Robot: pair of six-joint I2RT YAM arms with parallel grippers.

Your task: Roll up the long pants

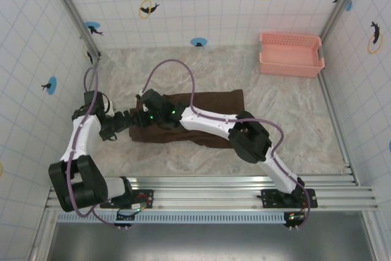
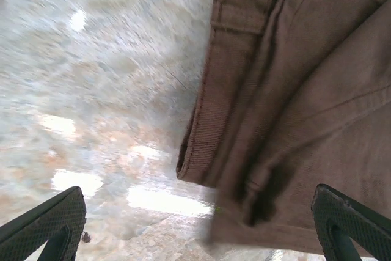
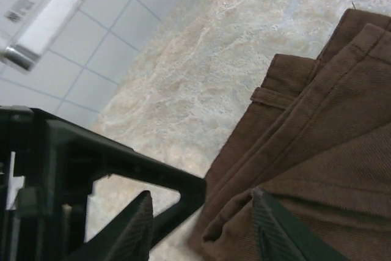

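Note:
The long pants (image 1: 214, 100) lie folded into a dark brown band across the middle of the table. Both grippers meet at the band's left end. My left gripper (image 1: 131, 120) is open wide; in the left wrist view its fingertips (image 2: 50, 223) flank the cloth's hemmed corner (image 2: 287, 102), with the gripper (image 2: 198, 236) just off that edge. My right gripper (image 1: 144, 102) is open too. In the right wrist view it (image 3: 204, 230) straddles the pants' edge (image 3: 317, 151), one finger (image 3: 287, 230) above the cloth, the other over the table beside the left gripper's black finger (image 3: 98, 160).
A pink basket (image 1: 291, 54) stands at the back right against the tiled wall. The marbled tabletop (image 1: 287, 126) lies bare to the right of the pants. Aluminium rails (image 1: 244, 187) run along the near edge.

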